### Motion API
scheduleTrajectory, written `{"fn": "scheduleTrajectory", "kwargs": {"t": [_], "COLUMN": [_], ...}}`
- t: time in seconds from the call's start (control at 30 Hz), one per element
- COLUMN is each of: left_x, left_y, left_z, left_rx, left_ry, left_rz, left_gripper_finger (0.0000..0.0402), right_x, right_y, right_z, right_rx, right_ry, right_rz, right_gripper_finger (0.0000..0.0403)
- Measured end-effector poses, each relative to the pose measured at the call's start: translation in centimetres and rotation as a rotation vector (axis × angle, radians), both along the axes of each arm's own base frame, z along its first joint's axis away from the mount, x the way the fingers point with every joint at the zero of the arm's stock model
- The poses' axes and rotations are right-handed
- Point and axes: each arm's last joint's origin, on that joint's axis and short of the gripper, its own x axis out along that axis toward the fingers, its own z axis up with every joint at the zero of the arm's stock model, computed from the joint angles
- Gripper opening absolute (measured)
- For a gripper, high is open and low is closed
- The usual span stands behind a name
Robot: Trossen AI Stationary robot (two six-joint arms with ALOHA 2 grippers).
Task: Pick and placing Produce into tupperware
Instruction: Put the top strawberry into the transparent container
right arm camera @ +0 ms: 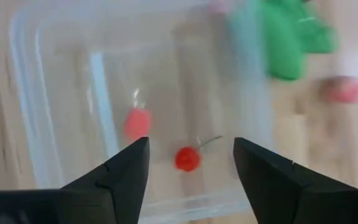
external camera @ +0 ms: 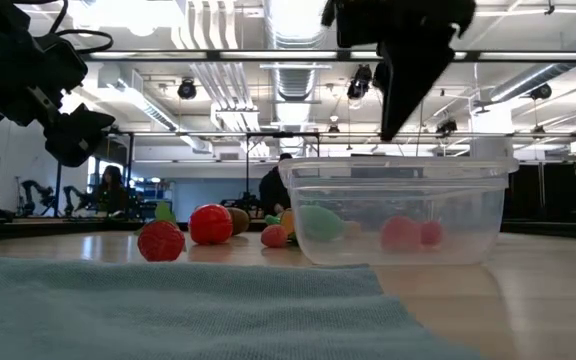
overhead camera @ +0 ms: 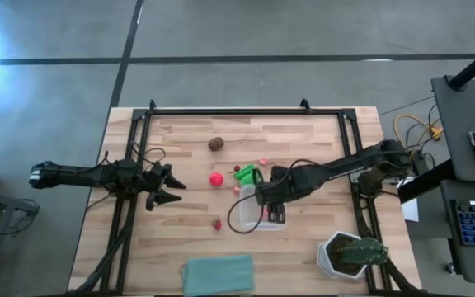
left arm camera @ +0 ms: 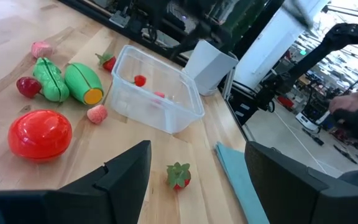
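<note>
Tupperware [overhead camera: 258,216], mid-table, holds two small red pieces [right arm camera: 187,158]. Right gripper [right arm camera: 190,180] hovers directly above it, fingers spread and empty, evidently just after a drop. Red ball [overhead camera: 216,178] and green pieces [overhead camera: 246,174] wait beside the tupperware; left gripper [overhead camera: 171,188] idles, parted, farther off.

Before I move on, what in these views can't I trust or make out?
- High view: the right end effector covers much of the tupperware, hiding its contents.
- Right wrist view: two red pieces in the tupperware are blurred; their kind is unclear.
- Low view: the produce behind the clear wall is smeared, and the teal cloth fills the foreground.
- High view: the small pink pieces are too small to identify.
</note>
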Motion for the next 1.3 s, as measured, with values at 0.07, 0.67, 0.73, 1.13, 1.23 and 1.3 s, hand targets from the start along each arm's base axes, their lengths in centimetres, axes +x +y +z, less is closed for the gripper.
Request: {"fn": "scheduleTrajectory", "kwargs": {"t": [0.07,0.67,0.73,1.13,1.23,1.3], "left_x": [0.0,0.0,0.0,0.0,0.0,0.0], "left_y": [0.0,0.0,0.0,0.0,0.0,0.0], "left_z": [0.0,0.0,0.0,0.0,0.0,0.0], "left_rx": [0.000,0.000,0.000,0.000,0.000,0.000], "left_ry": [0.001,0.000,-0.001,0.000,-0.001,0.000], "left_rz": [0.000,0.000,0.000,-0.001,-0.001,0.000], "left_gripper_finger": [0.0246,0.0246,0.0246,0.0246,0.0246,0.0246], "right_x": [-0.4,-4.9,-4.9,-2.8,-2.2,-1.8], "right_y": [-0.8,-14.5,-14.5,-13.9,-13.5,-13.0], "right_z": [0.9,-0.5,-0.7,-4.8,-5.9,-6.4], "right_rx": [-0.019,0.342,0.345,0.334,0.339,0.364], "right_ry": [-0.023,0.279,0.281,0.374,0.408,0.421], "right_rz": [-0.029,-0.858,-0.870,-0.951,-0.991,-0.991], "right_gripper_finger": [0.0228,0.0226,0.0226,0.0226,0.0226,0.0226]}}
